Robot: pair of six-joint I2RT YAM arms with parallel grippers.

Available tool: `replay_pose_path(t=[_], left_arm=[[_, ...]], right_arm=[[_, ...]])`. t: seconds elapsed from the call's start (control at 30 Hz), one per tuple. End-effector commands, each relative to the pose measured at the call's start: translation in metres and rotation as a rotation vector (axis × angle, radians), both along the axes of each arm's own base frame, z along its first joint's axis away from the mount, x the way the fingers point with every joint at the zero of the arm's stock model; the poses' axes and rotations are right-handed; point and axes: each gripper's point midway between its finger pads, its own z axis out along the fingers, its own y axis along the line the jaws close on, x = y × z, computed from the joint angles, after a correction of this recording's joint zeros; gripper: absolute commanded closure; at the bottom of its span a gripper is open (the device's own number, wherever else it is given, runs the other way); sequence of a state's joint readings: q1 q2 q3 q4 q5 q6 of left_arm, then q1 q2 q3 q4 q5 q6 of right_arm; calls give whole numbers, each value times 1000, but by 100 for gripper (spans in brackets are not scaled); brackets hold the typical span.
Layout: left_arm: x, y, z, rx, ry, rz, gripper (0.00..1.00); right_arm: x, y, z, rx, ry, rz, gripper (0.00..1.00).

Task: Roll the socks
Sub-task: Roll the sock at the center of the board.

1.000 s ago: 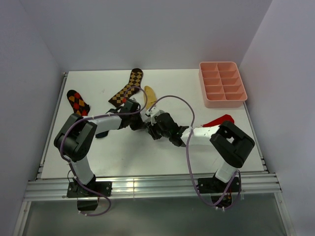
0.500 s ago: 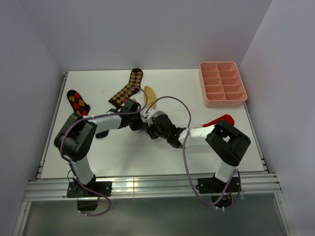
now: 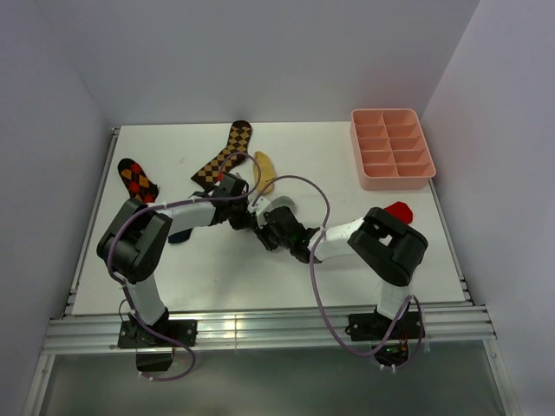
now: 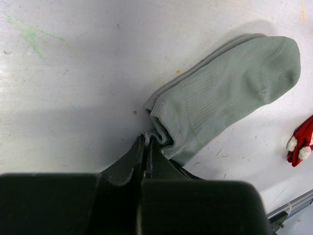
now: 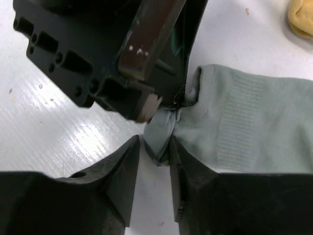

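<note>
Left fingers (image 4: 128,165) were clamped on the cuff of the short grey knitted sock (image 4: 225,93) lying on the white desk (image 4: 73,73), anchoring it, we judged, while our right fingers (image 5: 115,176) stood parted astride that cuff to start rolling.

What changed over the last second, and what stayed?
The right gripper slid left toward the cuff of the grey sock; its arm now covers most of the red sock. The left gripper stayed shut on that cuff; the yellow sock lies unmoved.

There are 2 checkered socks (image 3: 225,154) (image 3: 137,180), 1 grey sock (image 4: 230,93), 1 mustard sock (image 3: 264,171), 1 red sock (image 3: 397,209), 1 tray (image 3: 397,182).
</note>
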State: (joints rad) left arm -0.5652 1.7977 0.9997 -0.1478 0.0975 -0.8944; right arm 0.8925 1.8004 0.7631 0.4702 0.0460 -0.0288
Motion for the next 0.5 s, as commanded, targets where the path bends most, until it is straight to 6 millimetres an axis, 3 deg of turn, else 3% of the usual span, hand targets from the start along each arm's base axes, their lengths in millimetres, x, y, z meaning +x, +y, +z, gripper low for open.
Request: replay_pose_path(t=[0.0,0.17,0.2,0.27,0.33,0.47], left_arm=[[3,-6,4,-12,-5,-26,100],[2,-5,4,-15,-3,-24,100],[1,-6,5,-21,-4,-24,100],[2,-5,8,-26,-15,-21,98],[3,-4,12,-26,-31,-15,93],[7,2,19,-43,-60,14,71]], right_arm=[[6,4,-2,-9,-20,-19,64],[10,1,-5,-23,-13,-49,81],[9,2,-5,-23,-6,-53,92],[8,3,-5,-20,8,-49,100],[7,3,-3,18,52,-66,100],[5,4,4,106,168,-51,100]])
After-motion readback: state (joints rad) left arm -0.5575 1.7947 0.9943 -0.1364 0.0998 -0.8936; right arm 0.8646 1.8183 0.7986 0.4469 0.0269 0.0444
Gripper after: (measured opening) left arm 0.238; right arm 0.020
